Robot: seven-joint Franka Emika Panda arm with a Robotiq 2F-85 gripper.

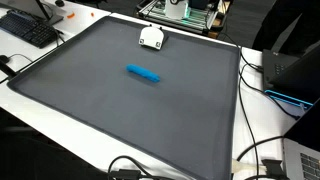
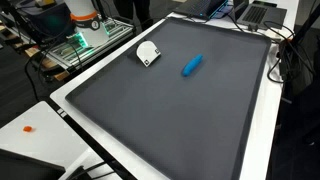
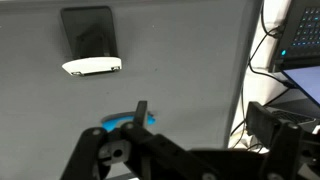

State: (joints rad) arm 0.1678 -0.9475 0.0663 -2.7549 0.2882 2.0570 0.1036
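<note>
Near the middle of the dark grey mat [image 1: 110, 120] [image 2: 170, 125] that covers most of the white tabletop [image 1: 251, 112] [image 2: 266, 130] lies a short blue plastic cylinder [image 1: 143, 73] [image 2: 192, 65], flat on its side and at a slant to the mat's edges. It is seen in both exterior views. Well apart from it, close to one edge of the mat, sits a small white rounded plastic device [image 1: 151, 37] [image 2: 147, 53]. In the wrist view the black pincer [image 3: 200, 115] comes in from the bottom edge with its jaws standing wide apart and nothing between them. The blue cylinder [image 3: 122, 123] shows just beside one finger [image 3: 142, 108], partly hidden by the pincer's body. The white device [image 3: 92, 66] lies farther up the mat [image 3: 180, 60]. Black cables [image 3: 256, 50] run along the tabletop edge.
</note>
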